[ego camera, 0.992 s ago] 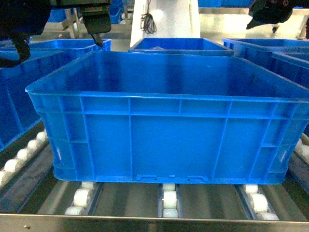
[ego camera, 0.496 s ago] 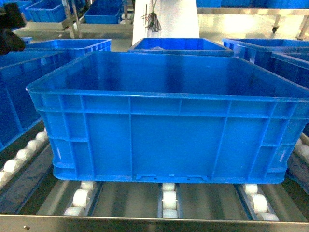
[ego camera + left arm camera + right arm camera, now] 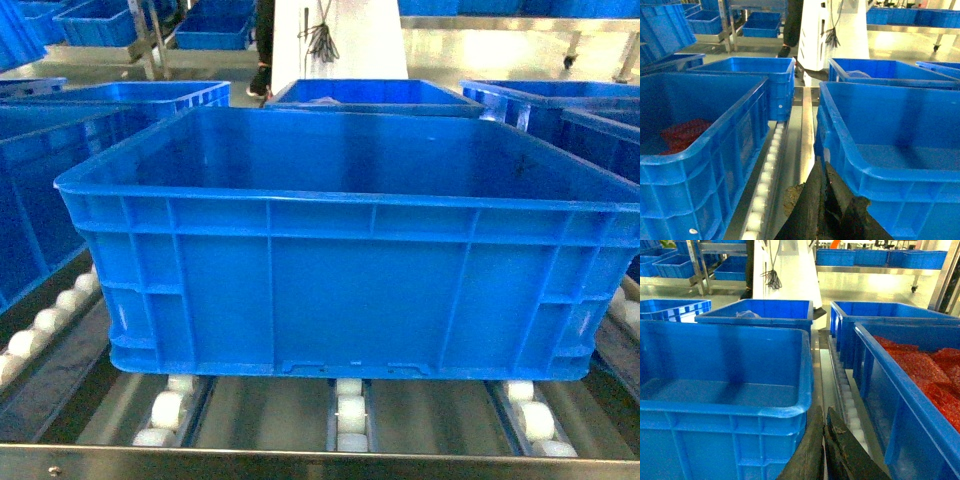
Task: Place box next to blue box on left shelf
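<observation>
The box point(image 3: 340, 290), a large bright-blue ribbed crate, stands empty on the left shelf point(image 3: 300, 464), a steel rack with white roller tracks. A blue box point(image 3: 30, 200) stands beside it on the left, a narrow gap apart. Neither gripper shows in the head view. In the left wrist view my left gripper point(image 3: 821, 166) is shut on nothing, low in the gap between the box point(image 3: 900, 145) and the blue box point(image 3: 690, 145). In the right wrist view my right gripper point(image 3: 824, 413) is shut and empty, just off the right wall of the box point(image 3: 725, 380).
A blue crate holding red pieces point(image 3: 920, 375) stands to the right of the box. Red pieces point(image 3: 682, 135) also lie in the left blue box. More blue crates point(image 3: 370, 93) sit behind. A white column point(image 3: 350, 40) rises beyond the rack.
Both arms, seen at the top of the head view a second ago, have left that view. The box has not moved.
</observation>
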Available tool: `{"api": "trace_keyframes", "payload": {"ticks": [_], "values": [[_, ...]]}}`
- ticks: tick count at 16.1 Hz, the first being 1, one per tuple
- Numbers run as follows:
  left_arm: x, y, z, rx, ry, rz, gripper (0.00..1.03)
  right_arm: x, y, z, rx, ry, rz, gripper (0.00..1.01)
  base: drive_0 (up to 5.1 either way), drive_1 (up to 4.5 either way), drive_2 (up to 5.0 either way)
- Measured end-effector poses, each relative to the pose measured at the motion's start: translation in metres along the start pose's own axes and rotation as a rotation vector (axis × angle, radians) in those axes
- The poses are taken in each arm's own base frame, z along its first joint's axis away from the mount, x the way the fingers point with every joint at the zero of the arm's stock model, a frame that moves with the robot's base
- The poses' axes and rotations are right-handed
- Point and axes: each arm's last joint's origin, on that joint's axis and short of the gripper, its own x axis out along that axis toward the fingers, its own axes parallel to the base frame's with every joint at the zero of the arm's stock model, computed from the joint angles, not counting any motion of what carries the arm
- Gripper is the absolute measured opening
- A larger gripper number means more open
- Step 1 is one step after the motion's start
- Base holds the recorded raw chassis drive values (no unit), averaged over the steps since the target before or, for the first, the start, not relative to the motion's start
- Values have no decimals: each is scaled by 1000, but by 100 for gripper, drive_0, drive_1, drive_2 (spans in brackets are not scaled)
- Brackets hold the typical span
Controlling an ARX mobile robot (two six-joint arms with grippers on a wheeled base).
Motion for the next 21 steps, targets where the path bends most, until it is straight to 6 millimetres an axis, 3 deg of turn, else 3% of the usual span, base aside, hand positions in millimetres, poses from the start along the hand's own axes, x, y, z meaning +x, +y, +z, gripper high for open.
{"api": "trace_keyframes", "payload": {"ticks": [3, 5, 8, 21], "values": [[-22, 8, -9, 0, 6, 4, 2, -21, -15, -8, 1, 4, -19, 2, 0, 0, 0], [-32, 19, -11, 1, 3, 2, 2, -32, -14, -11, 1, 4, -11, 2, 0, 0, 0], [-58, 19, -19, 2, -17, -2, 2, -58, -14, -20, 0, -17, -6, 2, 0, 0, 0], [-76, 19, -16, 2, -23, -2, 2, -75, -14, -17, 0, -20, -6, 2, 0, 0, 0]]}}
